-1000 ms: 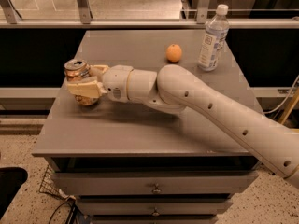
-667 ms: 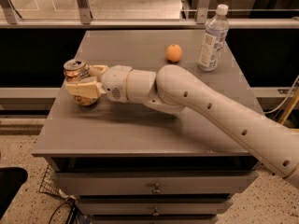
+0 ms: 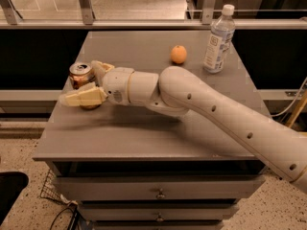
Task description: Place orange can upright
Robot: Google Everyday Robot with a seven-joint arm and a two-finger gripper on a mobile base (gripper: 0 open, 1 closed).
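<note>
The orange can (image 3: 80, 74) stands upright near the left edge of the grey table (image 3: 144, 128), its silver top with the pull tab facing up. My gripper (image 3: 79, 82) is at the can, with the arm reaching in from the right. The fingers are spread apart on either side of it. The near finger (image 3: 81, 97) lies in front of the can's lower part. The far finger (image 3: 101, 67) is behind it on the right. The jaws stand wider than the can, so the gripper is open.
A round orange fruit (image 3: 178, 54) sits at the back middle of the table. A clear water bottle (image 3: 218, 40) stands upright at the back right. The table's left edge is close to the can. Drawers (image 3: 158, 193) are below the tabletop.
The fingers have spread apart from the can they were closed on. The can stays upright in about the same place. The arm has barely moved.
</note>
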